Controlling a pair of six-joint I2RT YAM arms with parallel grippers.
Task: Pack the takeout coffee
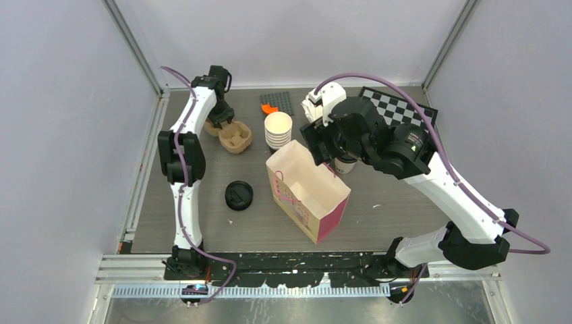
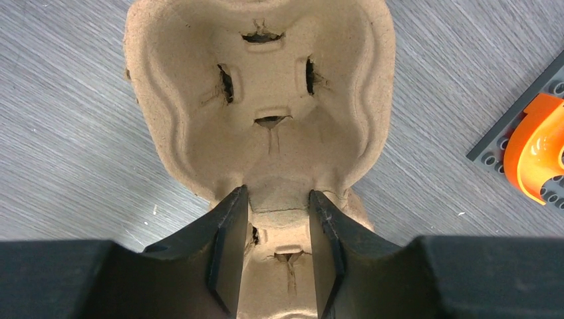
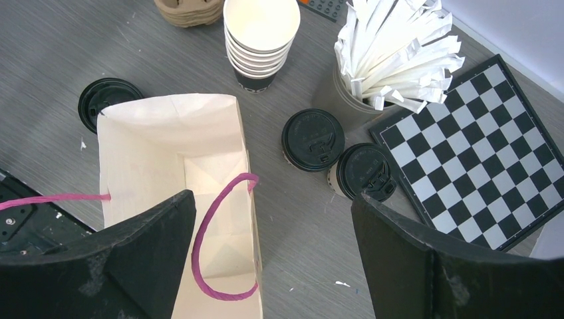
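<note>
Grey table [image 1: 405,209], bag [image 1: 300,172] beside lidded cups [image 3: 312,139]

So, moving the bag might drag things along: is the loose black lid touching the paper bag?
Apart. The top view shows a strip of bare table between the lid and the bag.

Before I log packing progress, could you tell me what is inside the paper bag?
The paper bag shows only its bare folded bottom, with a pink handle drooping over it. Both lidded coffee cups stand outside. The right end effector hides part of the bag's far rim.
</note>
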